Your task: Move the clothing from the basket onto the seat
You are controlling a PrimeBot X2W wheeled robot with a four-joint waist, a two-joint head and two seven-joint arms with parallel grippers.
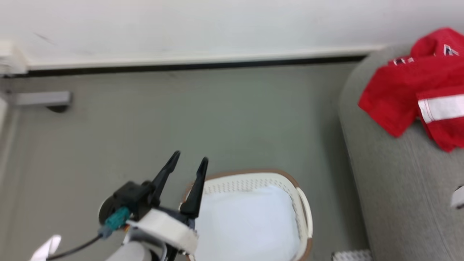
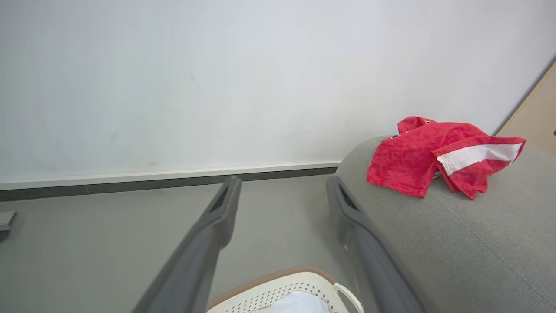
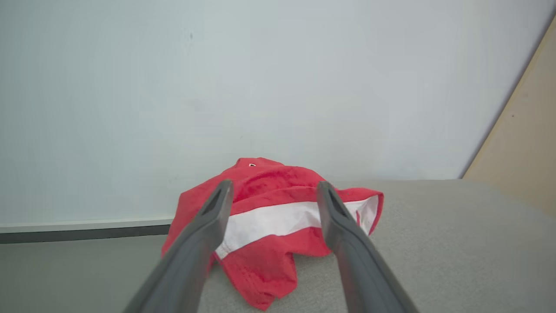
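The red jersey (image 1: 409, 90) with its white stripe lies crumpled on the grey seat (image 1: 398, 188), near its rounded left end. Down on the floor beside the seat stands the cream basket (image 1: 253, 176), with a pale white cloth (image 1: 250, 221) inside. My left gripper (image 1: 190, 159) hovers open over the basket's left rim, empty. In the left wrist view that gripper (image 2: 282, 182) points at the wall, with the jersey (image 2: 417, 161) off to the right on the seat (image 2: 478, 252) and the basket (image 2: 278, 284) below. My right gripper (image 3: 274, 186) is open just short of the jersey (image 3: 265, 261), gripping nothing.
A white wall with a pale skirting board (image 1: 203, 58) runs along the back of the grey floor (image 1: 181, 119). A grey fitting (image 1: 40, 98) sits by the wall at far left. A beige panel (image 3: 521, 143) rises at the right past the seat (image 3: 456, 243).
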